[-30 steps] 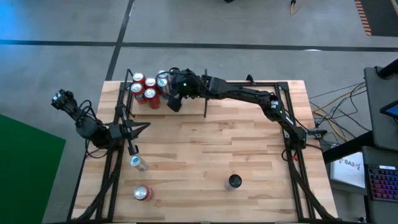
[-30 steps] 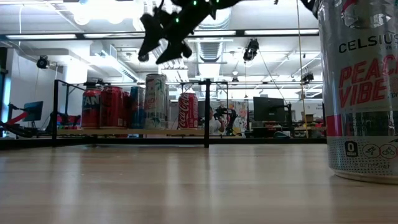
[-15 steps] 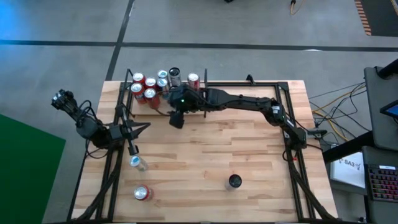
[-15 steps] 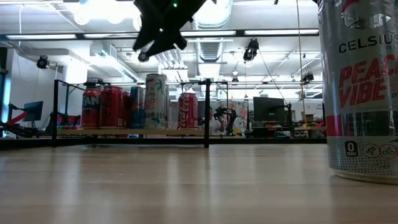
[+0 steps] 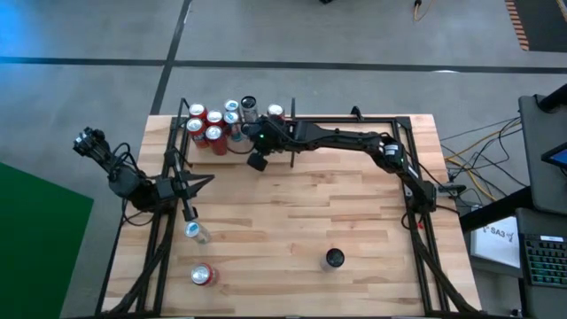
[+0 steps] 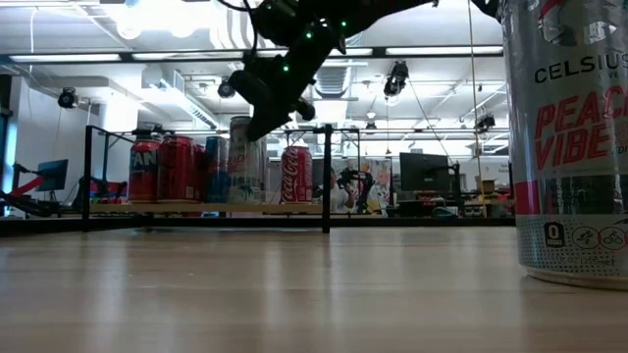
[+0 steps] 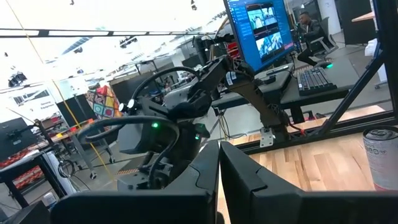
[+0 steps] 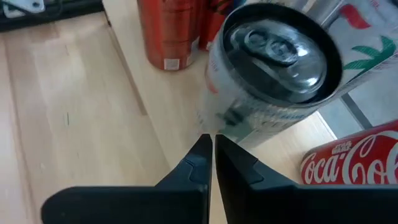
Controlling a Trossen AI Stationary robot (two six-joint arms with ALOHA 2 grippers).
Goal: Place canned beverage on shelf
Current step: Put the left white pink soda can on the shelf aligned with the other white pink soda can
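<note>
On the far-left end of the shelf (image 5: 337,119), cans stand in a cluster, tall silver can (image 5: 249,109) among them. Right gripper (image 5: 258,160) hovers just in front of that can, jaws pinched together, holding nothing. Left gripper (image 5: 188,213) is parked by the table's left edge, fingers closed, empty. Three more cans wait on the table (image 5: 301,221).

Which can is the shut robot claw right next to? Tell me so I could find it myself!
Look at the shelf along the table's far edge, where cans crowd its left end. The right gripper, shut and empty, hovers just in front of that group. The nearest one is the tall silver can, taller and slimmer than the short red cans to its left and the red Coca-Cola can to its right.
</note>
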